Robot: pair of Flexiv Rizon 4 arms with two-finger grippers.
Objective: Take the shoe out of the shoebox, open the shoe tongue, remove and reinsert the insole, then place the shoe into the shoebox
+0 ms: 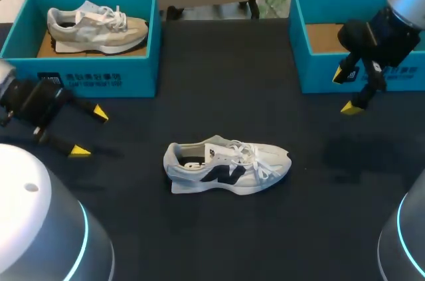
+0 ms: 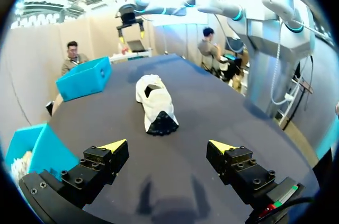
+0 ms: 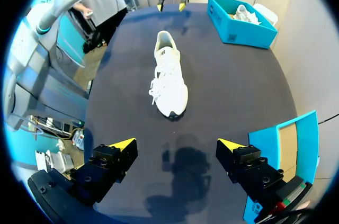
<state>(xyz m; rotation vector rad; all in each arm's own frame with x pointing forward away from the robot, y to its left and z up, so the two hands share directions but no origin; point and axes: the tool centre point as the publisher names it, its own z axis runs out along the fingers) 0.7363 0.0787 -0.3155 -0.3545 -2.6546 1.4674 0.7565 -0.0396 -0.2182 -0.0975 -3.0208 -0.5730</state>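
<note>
Head view is showing the left gripper [image 1: 89, 132] hanging with fingers spread near the left shoebox [image 1: 93, 78], and the right gripper [image 1: 346, 92] likewise spread before the right shoebox [image 1: 319, 76]. Between them the white sneaker [image 1: 226, 167] is standing on the table [image 1: 219, 82], well apart from both. Taking-out looks done. Opening the tongue is coming next, probably needing one gripper steadying the heel. White lettering on the left shoebox is too small to read, and a dark logo is marking the sneaker's side.

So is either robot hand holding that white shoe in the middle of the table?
No, the shoe lies alone on the table, the left gripper and right gripper both open and away from it.
</note>
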